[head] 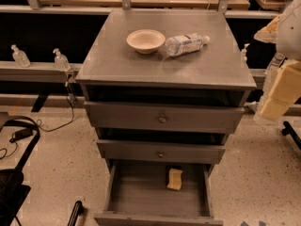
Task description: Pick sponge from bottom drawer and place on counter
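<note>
I am looking down on a grey metal cabinet [141, 119] filling the middle of the frame. At the far left, two small pump bottles [19, 55] are standing on a ledge. On the counter [197, 69], a cream bowl [146, 41] is sitting just left of a plastic water bottle [186, 44] lying on its side. Low in the frame the bottom drawer [136, 187] is standing open, and the sponge [175, 179] is lying inside, right of centre. The gripper [277, 98] is hovering at the right edge, beside the counter; it is spread open.
</note>
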You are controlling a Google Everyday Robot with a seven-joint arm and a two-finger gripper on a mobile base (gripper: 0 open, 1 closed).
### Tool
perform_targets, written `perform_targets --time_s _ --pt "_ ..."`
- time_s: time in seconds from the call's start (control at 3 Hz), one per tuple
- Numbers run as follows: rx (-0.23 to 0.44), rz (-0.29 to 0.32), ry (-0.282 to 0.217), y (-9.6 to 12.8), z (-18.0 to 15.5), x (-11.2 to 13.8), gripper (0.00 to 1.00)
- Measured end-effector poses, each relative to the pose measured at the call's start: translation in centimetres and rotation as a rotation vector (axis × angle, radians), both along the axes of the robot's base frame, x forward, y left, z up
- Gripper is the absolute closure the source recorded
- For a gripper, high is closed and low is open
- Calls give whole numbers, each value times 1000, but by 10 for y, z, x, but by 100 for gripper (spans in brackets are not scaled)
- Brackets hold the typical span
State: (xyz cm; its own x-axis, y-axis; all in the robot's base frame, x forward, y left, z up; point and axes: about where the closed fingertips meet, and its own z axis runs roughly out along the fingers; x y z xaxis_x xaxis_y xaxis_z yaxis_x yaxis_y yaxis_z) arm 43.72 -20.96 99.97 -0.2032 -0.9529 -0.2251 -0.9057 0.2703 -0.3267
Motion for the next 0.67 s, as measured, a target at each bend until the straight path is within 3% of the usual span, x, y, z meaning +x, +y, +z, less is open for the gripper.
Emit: perform_targets --time_s 0.33,0.67 --pt "0 0 0 0 0 0 0" --pt "-2 -21 32 -7 -17 6 0"
